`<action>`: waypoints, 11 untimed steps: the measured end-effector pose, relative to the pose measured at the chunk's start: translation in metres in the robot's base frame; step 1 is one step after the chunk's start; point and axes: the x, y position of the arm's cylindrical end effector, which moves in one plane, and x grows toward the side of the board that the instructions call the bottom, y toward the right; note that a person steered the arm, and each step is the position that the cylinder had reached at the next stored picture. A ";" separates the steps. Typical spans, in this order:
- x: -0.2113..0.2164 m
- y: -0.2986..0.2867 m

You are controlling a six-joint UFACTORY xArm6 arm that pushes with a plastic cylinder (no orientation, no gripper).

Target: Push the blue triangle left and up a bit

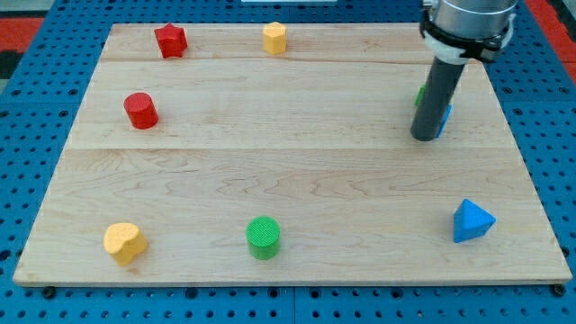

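A pale wooden board [297, 180] is seen lying on a blue pegboard surface [36, 90]. The blue triangle [472, 221] is placed near the board's lower right corner; one corner is turned toward the view's right, and its long axis cannot be told for certain. No gripper is fitted, so nothing is held or grasped. The dark rod is seen at the upper right, and my tip [423, 138] is set down on the board, well apart from the blue triangle and above it. Just beside the rod, partly hidden behind it, a green block [420, 94] and a blue block [445, 119] are glimpsed; their shapes cannot be told. A red star [170, 40] and a yellow hexagon [274, 38] are placed along the top edge. A red cylinder [140, 110] is found at the left. Along the bottom, a yellow heart [124, 242] and a green cylinder [264, 238] are seen.
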 end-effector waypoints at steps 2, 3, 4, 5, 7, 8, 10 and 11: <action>0.022 -0.007; 0.055 0.042; 0.091 0.098; 0.149 0.072; 0.133 -0.020; 0.141 -0.023; 0.109 -0.036; 0.090 -0.031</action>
